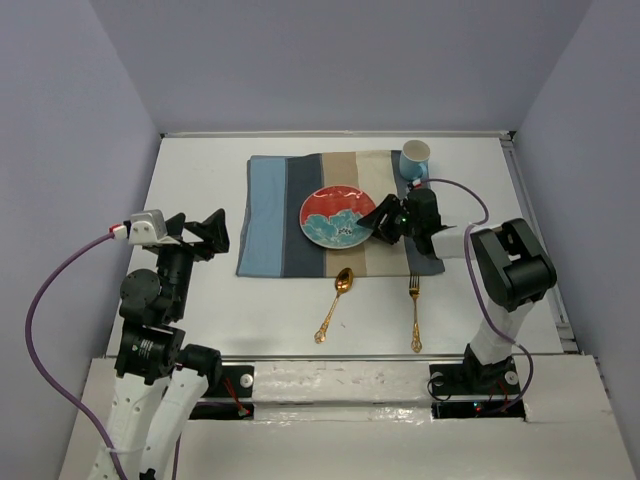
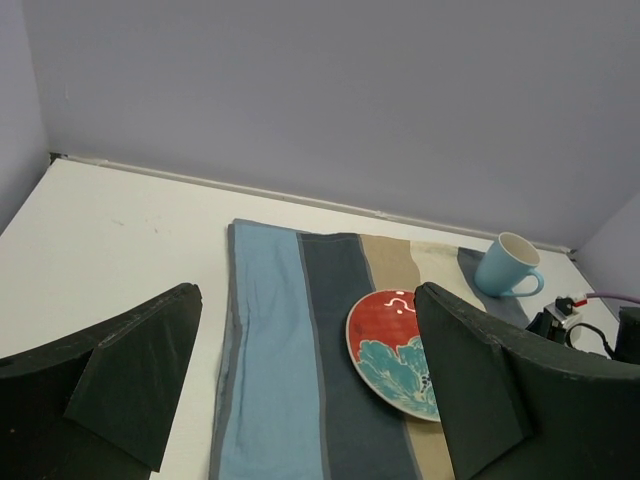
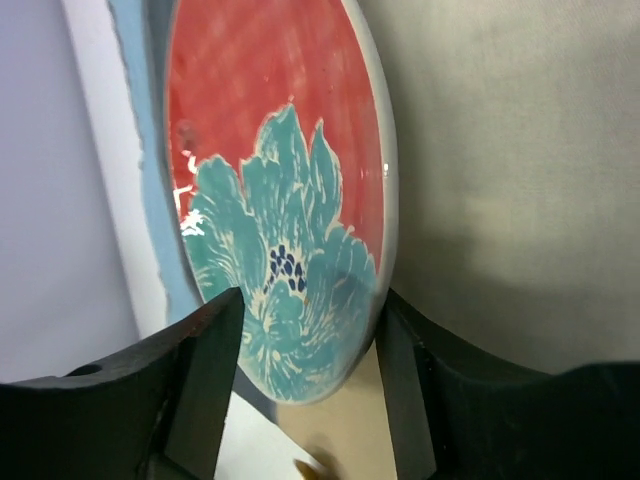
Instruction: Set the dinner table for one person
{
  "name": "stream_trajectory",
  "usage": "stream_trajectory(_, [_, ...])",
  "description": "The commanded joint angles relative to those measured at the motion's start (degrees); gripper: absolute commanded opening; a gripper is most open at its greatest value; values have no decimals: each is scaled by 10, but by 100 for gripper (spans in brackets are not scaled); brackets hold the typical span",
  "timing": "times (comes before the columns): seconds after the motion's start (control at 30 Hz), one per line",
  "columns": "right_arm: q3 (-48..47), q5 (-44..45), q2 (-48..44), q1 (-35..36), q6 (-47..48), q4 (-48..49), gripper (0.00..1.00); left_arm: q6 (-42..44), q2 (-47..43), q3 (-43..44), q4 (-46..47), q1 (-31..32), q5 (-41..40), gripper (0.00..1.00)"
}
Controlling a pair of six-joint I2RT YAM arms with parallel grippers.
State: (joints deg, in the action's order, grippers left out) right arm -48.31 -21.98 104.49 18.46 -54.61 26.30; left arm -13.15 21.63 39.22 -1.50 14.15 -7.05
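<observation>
On the white dinner table (image 1: 195,185) lies a striped placemat (image 1: 268,215), and a red plate with a teal flower (image 1: 336,216) rests flat on it. My right gripper (image 1: 385,222) is at the plate's right rim and stands open. In the right wrist view its fingers (image 3: 205,345) straddle the plate's near edge (image 3: 290,250) with the right finger against the rim. My left gripper (image 1: 215,232) hovers open and holds nothing, left of the placemat. It faces the placemat (image 2: 270,360) and the plate (image 2: 392,345).
A light blue mug (image 1: 415,158) stands on the placemat's far right corner, just behind the right arm. A gold spoon (image 1: 335,303) and a gold fork (image 1: 414,312) lie on the bare table in front of the placemat. Walls enclose the table.
</observation>
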Motion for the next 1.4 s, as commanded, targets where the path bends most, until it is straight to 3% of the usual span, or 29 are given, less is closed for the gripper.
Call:
stream_trajectory(0.0, [-15,19,-50,3,60,-34,63,-4,1,1,33,1,9,99])
stream_trajectory(0.2, [2,63,-123,3,122,-117,74,-4,-3,2,34,0,16,99])
stream_trajectory(0.4, [37,131,-234,39,174,-203,75,-5,-12,1,34,1,20,99])
stream_trajectory(0.8, [184,217,-509,74,137,-469,62,-4,-38,2,33,25,22,99])
stream_trajectory(1.0, [187,258,-533,74,123,-587,62,1,-55,4,30,35,12,99])
stream_trajectory(1.37, [153,308,-421,106,109,-617,48,1,-75,5,28,60,5,99])
